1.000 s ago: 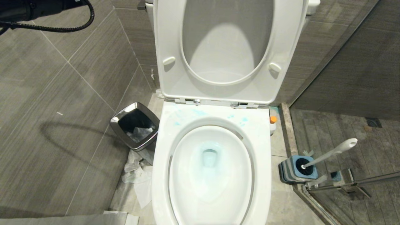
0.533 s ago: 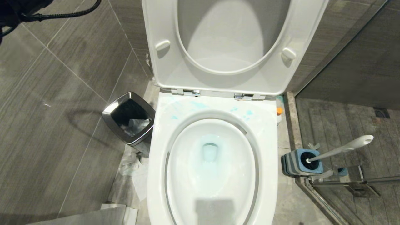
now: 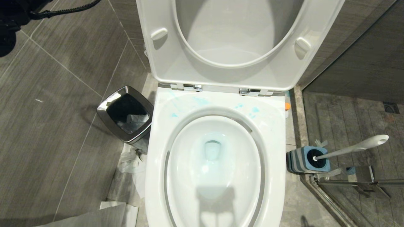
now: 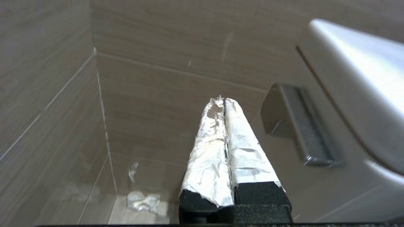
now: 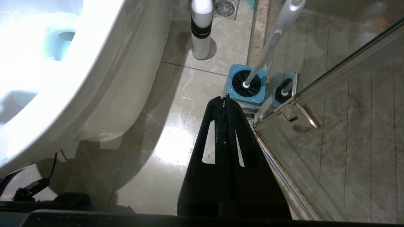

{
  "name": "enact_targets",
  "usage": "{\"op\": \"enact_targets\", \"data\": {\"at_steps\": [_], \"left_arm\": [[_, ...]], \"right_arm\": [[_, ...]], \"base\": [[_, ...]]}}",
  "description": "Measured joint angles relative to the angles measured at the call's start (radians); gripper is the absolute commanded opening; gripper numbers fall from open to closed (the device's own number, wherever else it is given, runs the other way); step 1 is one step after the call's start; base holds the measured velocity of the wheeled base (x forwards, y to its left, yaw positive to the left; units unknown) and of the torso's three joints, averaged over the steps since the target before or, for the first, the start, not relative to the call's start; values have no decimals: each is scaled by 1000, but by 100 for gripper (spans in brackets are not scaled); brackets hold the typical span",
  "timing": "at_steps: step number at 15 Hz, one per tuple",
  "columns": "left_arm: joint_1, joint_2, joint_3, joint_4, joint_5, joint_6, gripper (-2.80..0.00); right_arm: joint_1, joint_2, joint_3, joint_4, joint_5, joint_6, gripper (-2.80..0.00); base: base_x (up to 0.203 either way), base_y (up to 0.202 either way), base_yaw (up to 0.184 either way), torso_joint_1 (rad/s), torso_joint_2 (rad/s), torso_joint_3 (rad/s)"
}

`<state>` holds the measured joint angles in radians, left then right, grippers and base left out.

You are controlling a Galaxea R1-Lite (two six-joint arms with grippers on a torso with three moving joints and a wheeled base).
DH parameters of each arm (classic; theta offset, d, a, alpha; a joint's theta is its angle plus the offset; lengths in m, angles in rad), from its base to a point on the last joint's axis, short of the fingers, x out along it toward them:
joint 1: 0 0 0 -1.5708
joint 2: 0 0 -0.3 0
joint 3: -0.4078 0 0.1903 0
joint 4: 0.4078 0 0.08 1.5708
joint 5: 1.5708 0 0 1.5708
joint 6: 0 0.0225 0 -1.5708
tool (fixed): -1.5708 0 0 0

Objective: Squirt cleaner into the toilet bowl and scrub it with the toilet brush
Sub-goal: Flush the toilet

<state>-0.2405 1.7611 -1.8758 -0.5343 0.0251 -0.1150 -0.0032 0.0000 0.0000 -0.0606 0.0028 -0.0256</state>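
Observation:
The white toilet bowl (image 3: 214, 164) fills the middle of the head view, seat and lid raised, with turquoise-blue spots on its back rim and pale blue water in the basin. The cleaner (image 3: 287, 106) shows only its orange cap behind the rim's right corner; its pale body (image 5: 201, 28) stands on the floor. The toilet brush (image 3: 353, 148) leans in its blue holder (image 3: 311, 159) to the right of the bowl. My left gripper (image 4: 224, 100), wrapped in white, is shut and empty, facing the tiled wall. My right gripper (image 5: 223, 97) is shut and empty, well back from and above the holder (image 5: 247, 83).
A chrome-rimmed black bin (image 3: 126, 113) stands to the left of the bowl, with crumpled paper (image 3: 132, 164) on the floor beside it. A glass shower door with a metal hinge (image 3: 356, 179) runs close behind the brush holder. My left arm (image 3: 9, 19) is dark in the top left corner.
The whole head view has shifted: the camera has come closer over the bowl, and a shadow now falls on its front. The left arm has drawn further into the top left corner.

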Motion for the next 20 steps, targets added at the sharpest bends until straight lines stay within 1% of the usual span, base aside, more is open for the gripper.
{"op": "enact_targets", "data": {"at_steps": [2,14,20], "left_arm": [[-18,-7,0,-16,19,0,-280],[-124,-24,13,-18,29,5,-280],[-148,-19,34,-17,28,10,-280]], "right_arm": [[0,0,0,0,0,0,-280],[0,0,0,0,0,0,-280],[0,0,0,1,0,0,-280]], "base": [[0,0,0,0,0,0],[0,0,0,0,0,0],[0,0,0,0,0,0]]}}
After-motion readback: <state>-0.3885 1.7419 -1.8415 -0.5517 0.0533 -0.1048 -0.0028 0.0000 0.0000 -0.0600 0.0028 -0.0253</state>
